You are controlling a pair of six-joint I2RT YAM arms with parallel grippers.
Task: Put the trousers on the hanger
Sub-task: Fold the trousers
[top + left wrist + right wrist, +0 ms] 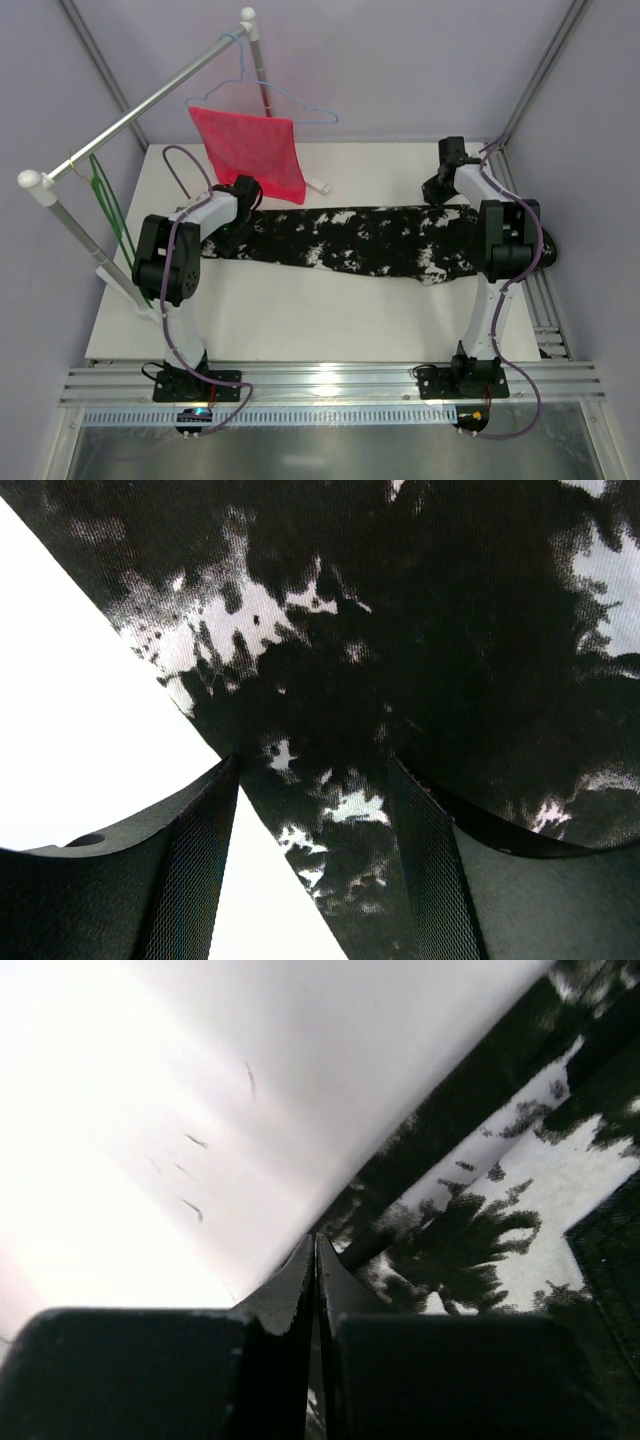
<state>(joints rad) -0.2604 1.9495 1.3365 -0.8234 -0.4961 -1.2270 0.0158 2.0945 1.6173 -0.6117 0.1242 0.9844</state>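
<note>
Top: I see trousers (370, 240) stretched flat across the table (300, 320); hanger (108, 205) hanging off the rail (150, 100), far left | Left wrist: left gripper (315, 765) wide, straddling the trousers' edge | Right wrist: right gripper (316, 1245) pressed closed at the fabric's edge; I cannot tell if cloth is pinched

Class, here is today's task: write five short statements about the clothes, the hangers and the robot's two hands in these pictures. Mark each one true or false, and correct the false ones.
1. The trousers lie stretched across the table. True.
2. The trousers are already hung up. False: they lie on the table, and the green hanger hangs on the rail with nothing on it.
3. The left hand is open, straddling an edge of the trousers. True.
4. Both hands are open. False: the right hand is shut, its tips at the trousers' edge.
5. The red cloth hangs from the pale blue hanger. True.
</note>
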